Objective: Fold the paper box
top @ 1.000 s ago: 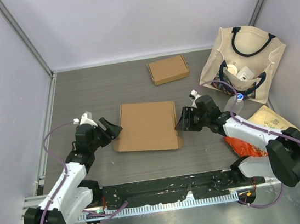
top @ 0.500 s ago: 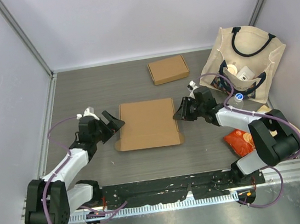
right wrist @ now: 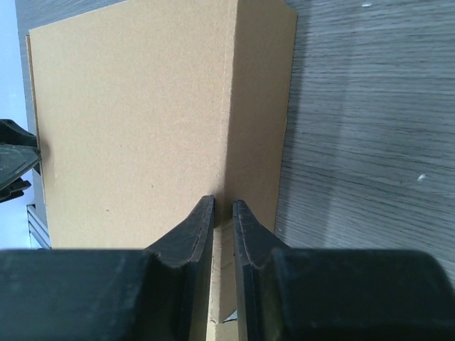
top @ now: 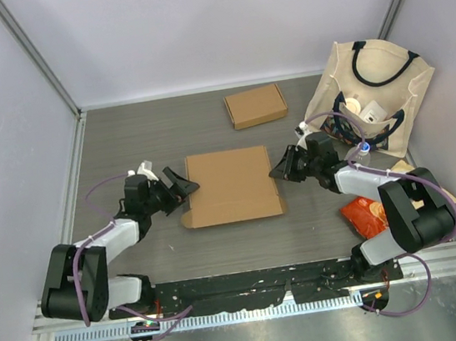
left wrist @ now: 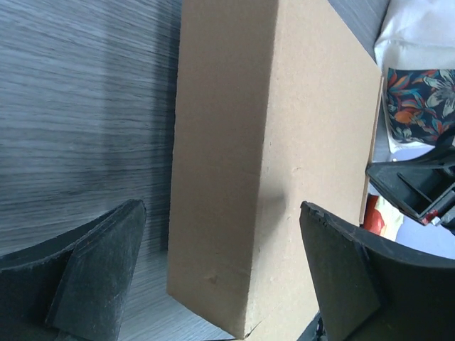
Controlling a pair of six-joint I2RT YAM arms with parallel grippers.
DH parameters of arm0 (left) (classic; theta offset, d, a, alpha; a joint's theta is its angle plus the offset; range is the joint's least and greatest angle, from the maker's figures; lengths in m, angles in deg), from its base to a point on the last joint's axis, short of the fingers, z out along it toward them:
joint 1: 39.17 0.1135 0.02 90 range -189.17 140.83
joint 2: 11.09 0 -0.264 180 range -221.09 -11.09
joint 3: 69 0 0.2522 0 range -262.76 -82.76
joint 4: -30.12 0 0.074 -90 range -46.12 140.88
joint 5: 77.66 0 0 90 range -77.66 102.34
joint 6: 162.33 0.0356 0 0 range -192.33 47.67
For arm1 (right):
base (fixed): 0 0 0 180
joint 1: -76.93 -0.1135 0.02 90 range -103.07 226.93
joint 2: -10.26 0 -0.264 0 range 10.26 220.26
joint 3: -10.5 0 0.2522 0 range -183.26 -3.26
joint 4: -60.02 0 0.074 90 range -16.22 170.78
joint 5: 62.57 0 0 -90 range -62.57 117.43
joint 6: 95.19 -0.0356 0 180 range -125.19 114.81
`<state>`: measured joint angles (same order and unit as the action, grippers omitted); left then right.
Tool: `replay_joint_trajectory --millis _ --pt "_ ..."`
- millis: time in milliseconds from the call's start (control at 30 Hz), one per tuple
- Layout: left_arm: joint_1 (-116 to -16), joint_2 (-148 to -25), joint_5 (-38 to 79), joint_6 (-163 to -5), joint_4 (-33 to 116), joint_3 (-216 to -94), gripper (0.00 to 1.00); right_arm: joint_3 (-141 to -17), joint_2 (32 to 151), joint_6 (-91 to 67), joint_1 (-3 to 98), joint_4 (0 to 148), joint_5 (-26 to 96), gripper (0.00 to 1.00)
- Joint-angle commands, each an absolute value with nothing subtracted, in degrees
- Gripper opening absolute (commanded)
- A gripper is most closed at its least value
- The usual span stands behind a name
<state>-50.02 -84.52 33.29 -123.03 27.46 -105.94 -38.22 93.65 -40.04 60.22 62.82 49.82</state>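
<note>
Nearest on the right side, a crinkled orange foil packet (top: 364,213) lies on the counter (top: 140,140), a grey surface with fine wood-grain lines running across it.

Mid-counter: the paper box (top: 232,185) lies flat between the two tools. It is matte brown cardboard, roughly square from above, with a small tab sticking out at its near left corner. The surface is lightly speckled and has no print. In the left wrist view the box (left wrist: 284,142) shows a straight crease running lengthwise, with the narrower panel beside it in shadow.

Left tool (top: 181,183): wide open, tips at the box's left edge. From its own camera (left wrist: 220,209) the two black, wedge-shaped fingers stand well apart, on either side of the box's end, and neither is touching it.

Right tool (top: 281,172): at the box's right edge. From its own camera (right wrist: 222,206) the black fingers are almost together, and a thin strip of tan cardboard (right wrist: 135,121) shows in the slit between them. It appears to rest against the box's edge, with nothing clamped between the fingers. A darker side panel runs beside the fingers down to the counter (right wrist: 370,106).

Farther back, a smaller closed cardboard box (top: 255,105) sits slightly askew, well apart from the flat one. At the far right, a cream canvas tote bag (top: 373,92) with dark handles lies slumped against the wall.
</note>
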Motion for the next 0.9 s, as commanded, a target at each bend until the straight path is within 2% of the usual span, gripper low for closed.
replay_joint_trajectory --millis 0,300,433,533,667,867 --pt "-49.80 -86.67 38.70 -124.80 18.93 -105.35 0.94 -35.78 96.12 -37.01 61.47 70.00 42.72 0.18" --pt "-49.89 -98.18 46.26 -134.64 1.79 -103.15 0.92 -34.99 98.59 -39.12 62.69 68.24 42.02 0.19" --pt "-49.89 -95.65 43.11 -134.47 2.65 -101.14 0.92 -34.11 98.06 -39.73 65.07 68.68 42.28 0.19" --pt "-49.98 -90.12 38.63 -131.40 9.67 -101.30 0.92 -33.67 98.50 -39.82 66.56 69.04 43.33 0.19" --pt "-50.06 -85.89 35.10 -129.11 13.30 -101.22 0.97 -33.58 99.73 -39.91 67.79 67.98 46.58 0.19" --pt "-51.91 -96.07 41.42 -135.07 3.74 -103.33 0.96 -33.76 100.70 -40.26 68.23 67.63 47.11 0.19"
